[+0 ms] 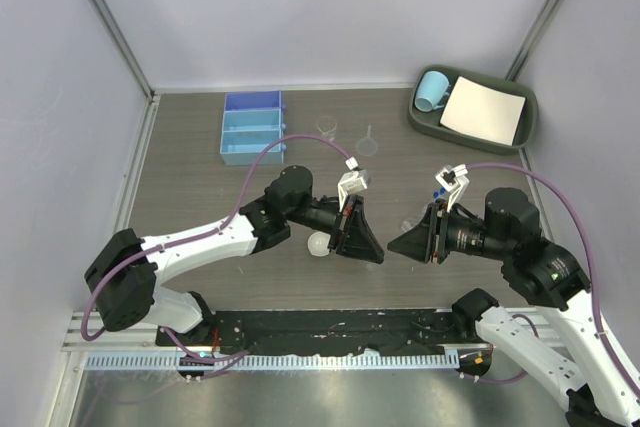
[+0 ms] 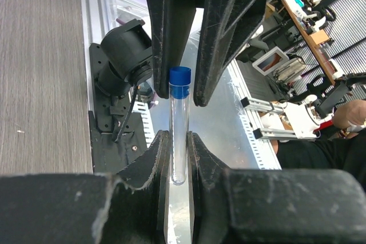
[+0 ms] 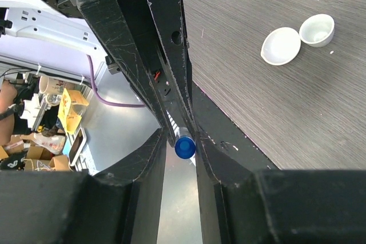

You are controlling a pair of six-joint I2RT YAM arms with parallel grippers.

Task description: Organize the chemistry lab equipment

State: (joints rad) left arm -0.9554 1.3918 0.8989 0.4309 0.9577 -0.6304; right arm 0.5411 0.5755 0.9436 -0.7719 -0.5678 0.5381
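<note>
The two arms meet nose to nose over the near part of the table point(image 1: 200, 187), with one tube point(image 2: 178, 132) bridged between them in the air. The left gripper point(image 2: 178, 141) is clenched on the clear lower end. The right gripper point(image 3: 184, 136) has its jaws drawn in on either side of the blue cap point(image 3: 184, 147). From one side they look to be touching it and from the other there seems to be a sliver of gap, so I cannot tell if they truly bite.

That doubt is the main worry. If the left lets go while the right is only brushing the cap, the tube drops. What lies under it is the open table top, where it could bounce or roll out of reach.

Even a firm hold sits on the cap alone, at the very end. The long body could swing down once the other end is freed, or the cap might slip off the tube.

If both hold hard and the arms draw apart or twist, the tube gets levered between them and could pop out sideways.

A loose tube could also knock the two dishes point(image 3: 280, 46) lying on the table just beyond the meeting point.
</note>
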